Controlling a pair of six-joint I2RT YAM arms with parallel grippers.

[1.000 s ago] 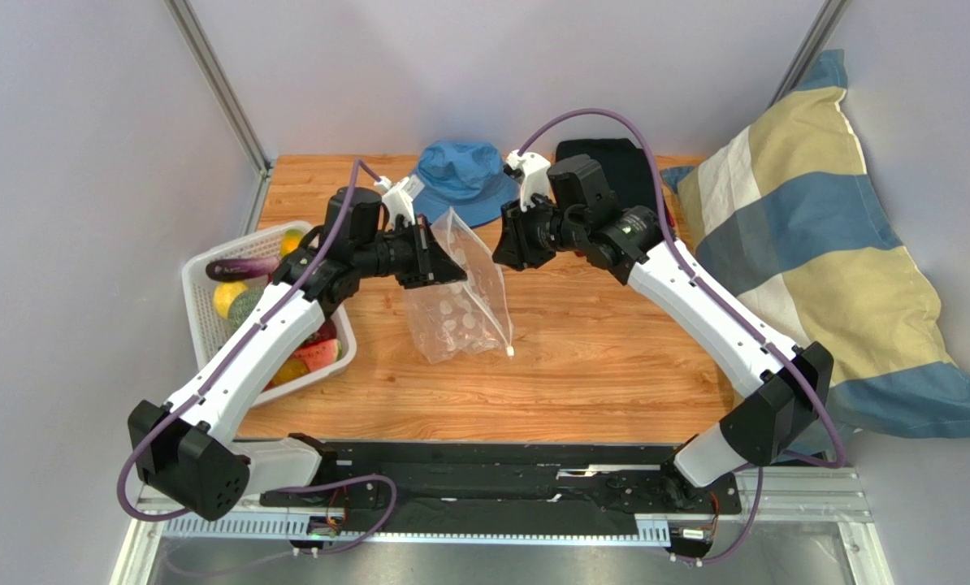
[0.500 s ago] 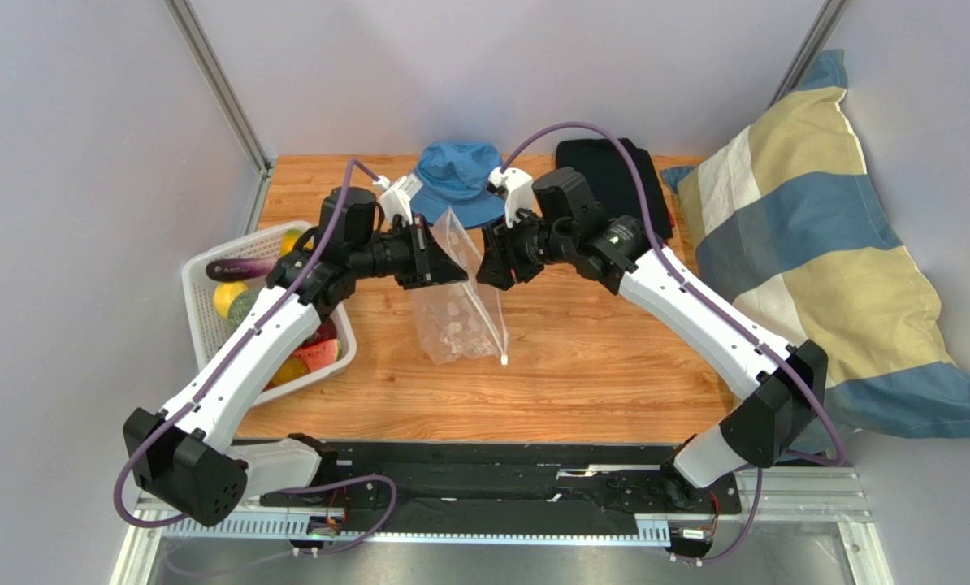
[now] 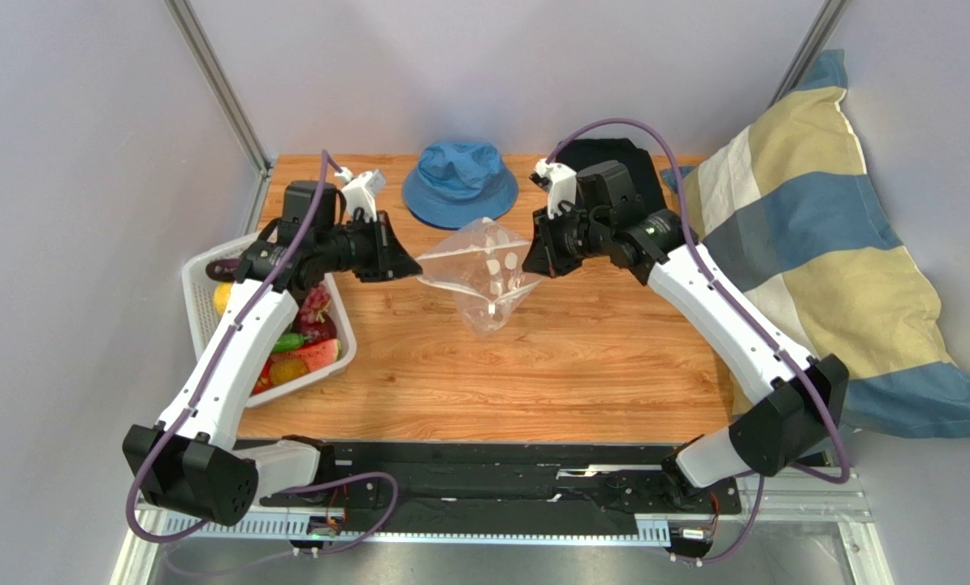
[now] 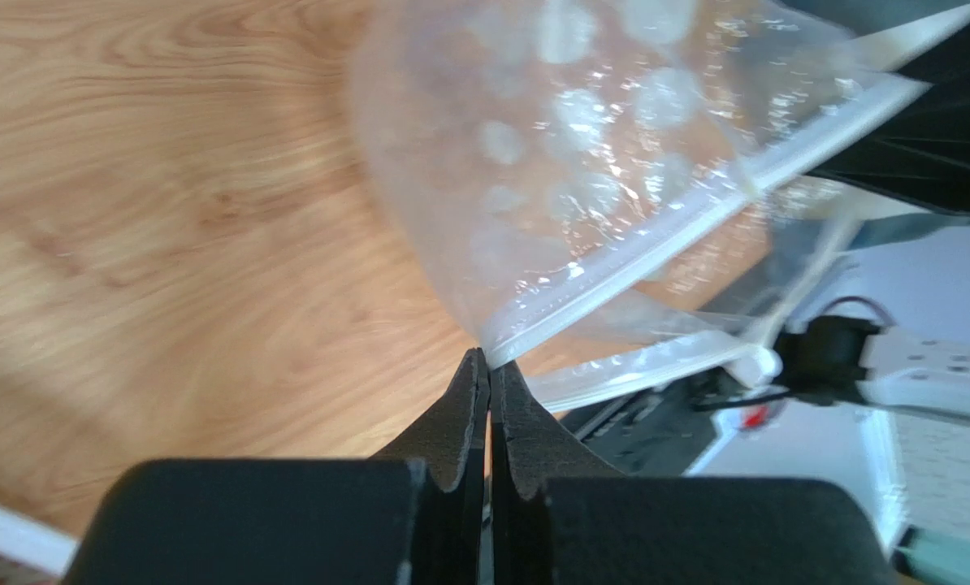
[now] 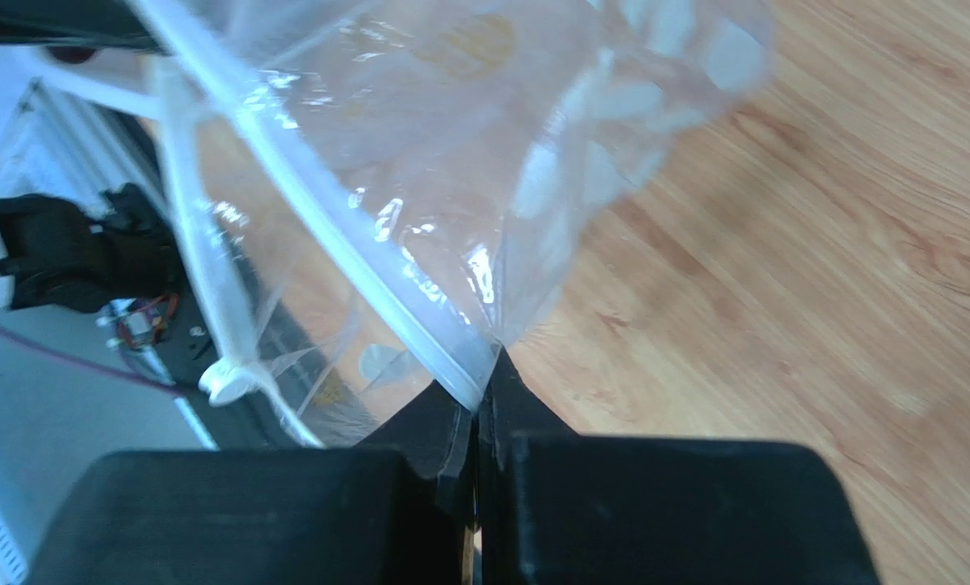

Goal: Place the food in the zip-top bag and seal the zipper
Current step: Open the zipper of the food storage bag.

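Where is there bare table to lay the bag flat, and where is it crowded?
The widest bare wood of the table lies in front of the held zip-top bag toward the near edge, between the white basket and the right arm. The far edge is crowded by the blue hat and black cloth; the pillow borders the right side.

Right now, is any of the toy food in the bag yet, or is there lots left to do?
Not yet. Done: the zip-top bag is picked up. In hand: the left gripper and right gripper each pinch one end of its mouth, and the zipper looks parted. Left: the food lies in the white basket, so it needs loading, then sealing.
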